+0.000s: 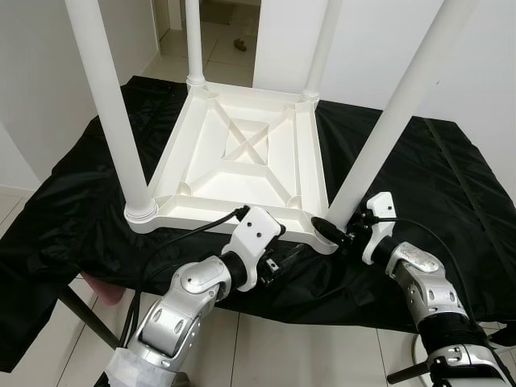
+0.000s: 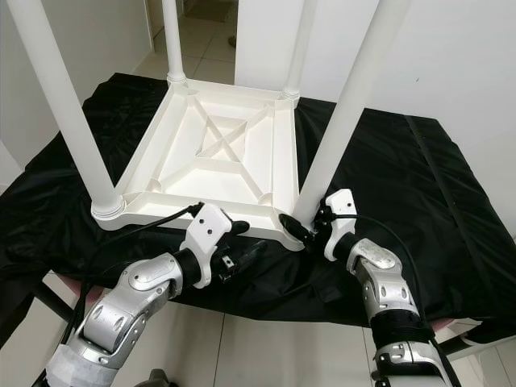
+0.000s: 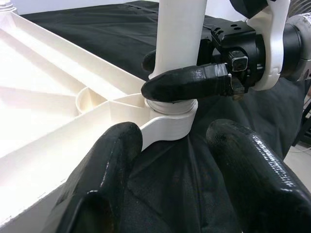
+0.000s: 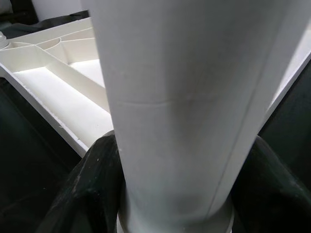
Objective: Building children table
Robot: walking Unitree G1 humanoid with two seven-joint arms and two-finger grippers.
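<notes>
Four legs stand in the upturned top [image 1: 242,161], we judge; our right gripper [image 1: 339,232] clamps the last leg [image 1: 395,121], left gripper [image 1: 278,262] open alongside.

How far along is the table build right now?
All four legs stand in the upturned tabletop. The right gripper is clamped round the base of the near right leg, apparently seating it; the left gripper waits open beside that corner. Left: flipping it upright.
</notes>
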